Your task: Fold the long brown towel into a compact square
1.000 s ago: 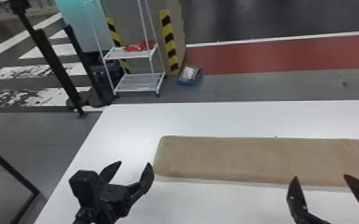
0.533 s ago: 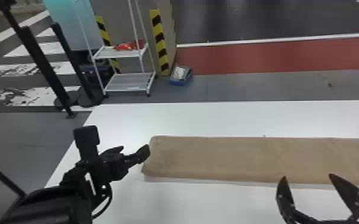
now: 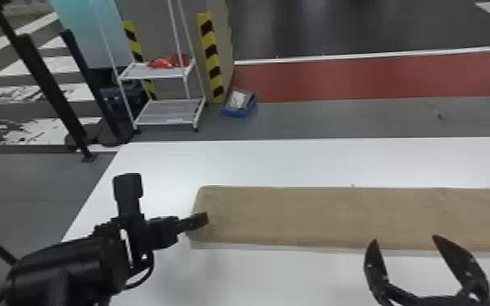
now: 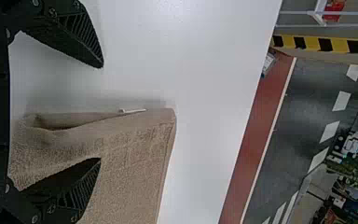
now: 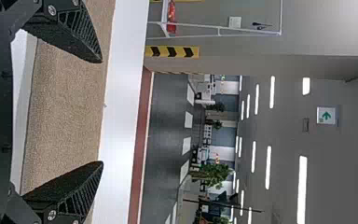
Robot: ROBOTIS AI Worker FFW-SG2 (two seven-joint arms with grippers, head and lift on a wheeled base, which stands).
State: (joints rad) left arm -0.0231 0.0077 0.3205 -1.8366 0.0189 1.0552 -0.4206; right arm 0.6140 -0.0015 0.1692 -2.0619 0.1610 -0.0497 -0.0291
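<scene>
Gaping wide, left pincer (image 3: 202, 219), at brown towel's (image 3: 317, 215) end

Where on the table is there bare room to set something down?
The table is bare between the towel and far edge, and on the near side between left gripper and right gripper. It's crowded at both grippers, including the towel's left end.

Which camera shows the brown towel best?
The head view: it takes in the towel from left end to the picture's right edge. The left wrist view shows that end close up, puckered; the right wrist view, a stretch farther along.
</scene>
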